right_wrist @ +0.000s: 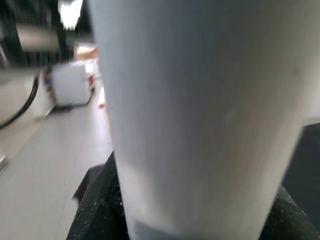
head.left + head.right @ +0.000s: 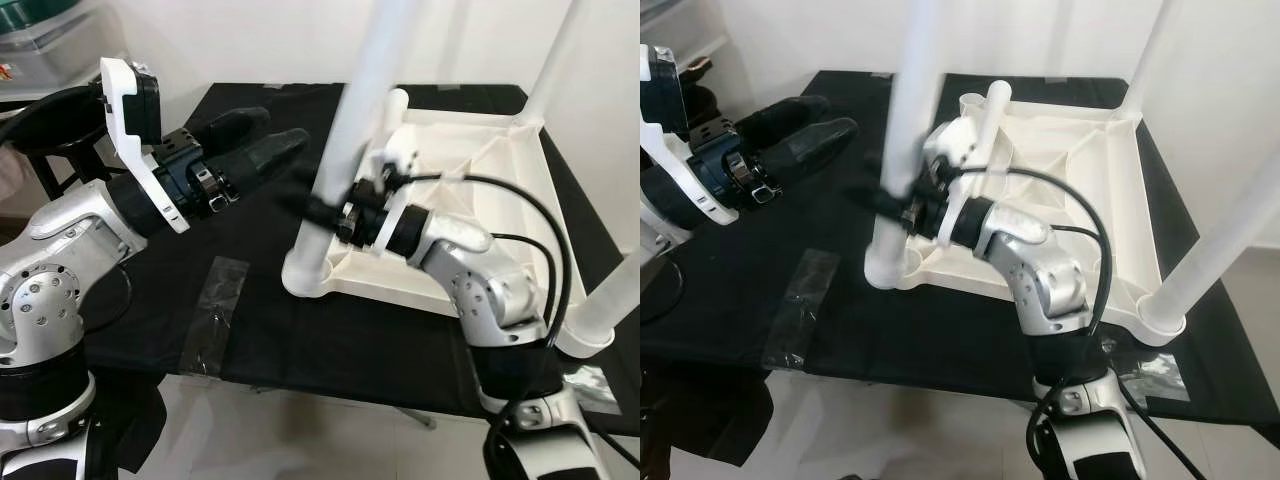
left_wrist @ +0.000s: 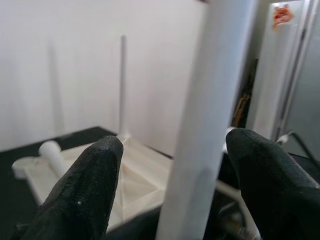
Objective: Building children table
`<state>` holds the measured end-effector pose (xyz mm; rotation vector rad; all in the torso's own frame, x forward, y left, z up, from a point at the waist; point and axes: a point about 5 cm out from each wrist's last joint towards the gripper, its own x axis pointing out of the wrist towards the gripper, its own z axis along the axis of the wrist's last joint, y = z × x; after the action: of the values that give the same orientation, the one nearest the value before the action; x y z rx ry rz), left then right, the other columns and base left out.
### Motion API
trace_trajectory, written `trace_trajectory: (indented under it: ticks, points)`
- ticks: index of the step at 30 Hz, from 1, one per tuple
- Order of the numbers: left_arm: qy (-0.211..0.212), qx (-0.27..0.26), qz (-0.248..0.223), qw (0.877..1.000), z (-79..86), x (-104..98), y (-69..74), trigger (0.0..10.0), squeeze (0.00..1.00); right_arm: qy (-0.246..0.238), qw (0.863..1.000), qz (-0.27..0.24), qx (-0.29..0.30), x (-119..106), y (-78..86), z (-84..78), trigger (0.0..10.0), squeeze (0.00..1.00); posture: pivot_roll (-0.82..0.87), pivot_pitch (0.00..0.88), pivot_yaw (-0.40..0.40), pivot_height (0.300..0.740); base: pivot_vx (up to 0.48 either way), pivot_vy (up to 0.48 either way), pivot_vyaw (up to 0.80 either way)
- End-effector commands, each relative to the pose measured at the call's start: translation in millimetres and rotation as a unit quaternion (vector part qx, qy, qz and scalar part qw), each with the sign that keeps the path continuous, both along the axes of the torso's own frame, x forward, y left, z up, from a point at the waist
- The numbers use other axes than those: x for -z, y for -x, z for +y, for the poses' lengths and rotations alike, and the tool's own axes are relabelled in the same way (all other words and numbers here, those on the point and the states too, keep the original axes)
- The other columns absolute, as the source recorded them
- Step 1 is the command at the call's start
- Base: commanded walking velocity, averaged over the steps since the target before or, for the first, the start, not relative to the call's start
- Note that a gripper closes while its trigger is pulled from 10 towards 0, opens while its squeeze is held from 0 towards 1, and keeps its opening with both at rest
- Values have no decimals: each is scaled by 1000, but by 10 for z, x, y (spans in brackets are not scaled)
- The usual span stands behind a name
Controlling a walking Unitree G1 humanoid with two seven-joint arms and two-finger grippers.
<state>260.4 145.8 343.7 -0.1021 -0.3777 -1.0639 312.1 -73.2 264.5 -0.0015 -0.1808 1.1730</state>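
Right gripper (image 2: 322, 212) clamps the near table leg (image 2: 350, 130); left gripper (image 2: 275, 140), fingers spread wide, beside it; no legible writing.

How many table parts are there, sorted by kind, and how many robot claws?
White tabletop, upside down: 1
White legs standing in the corners: 3
White leg lying on the tabletop: 1
Robot grippers: 2, the left gripper and the right gripper
Total: 7
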Motion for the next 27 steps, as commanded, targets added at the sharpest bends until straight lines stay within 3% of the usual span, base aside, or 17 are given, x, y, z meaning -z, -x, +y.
trace_trajectory:
  ticks: [1,4,7,14,15,16,27]
  points:
    - [-5,19,-17,1000,-46,-44,53,10000,0,10,1000,-12,-23,-47,52,68,10000,0,32,62,-11,740,0,0,0]
    - [-51,70,-24,996,-151,-101,139,10000,0,36,998,-18,-52,-37,101,106,10000,0,34,52,-9,740,0,0,0]
    - [-57,75,-22,995,-167,-95,155,10000,0,40,997,-19,-58,-35,110,105,10000,0,34,52,-9,740,0,0,0]
    - [-114,112,0,987,-257,5,182,10000,0,65,994,-29,-79,7,181,163,10000,0,30,40,-3,740,0,0,0]
    - [-112,99,2,989,-262,5,141,2980,0,72,993,-31,-82,24,197,169,10000,0,27,38,1,740,0,0,0]
    - [-108,94,7,990,-264,1,107,0,0,82,993,-32,-83,48,206,170,10000,0,26,37,2,740,0,0,0]
    - [-119,98,9,988,-193,-24,85,0,0,103,991,-30,-75,117,192,141,10000,0,29,38,10,740,0,0,0]
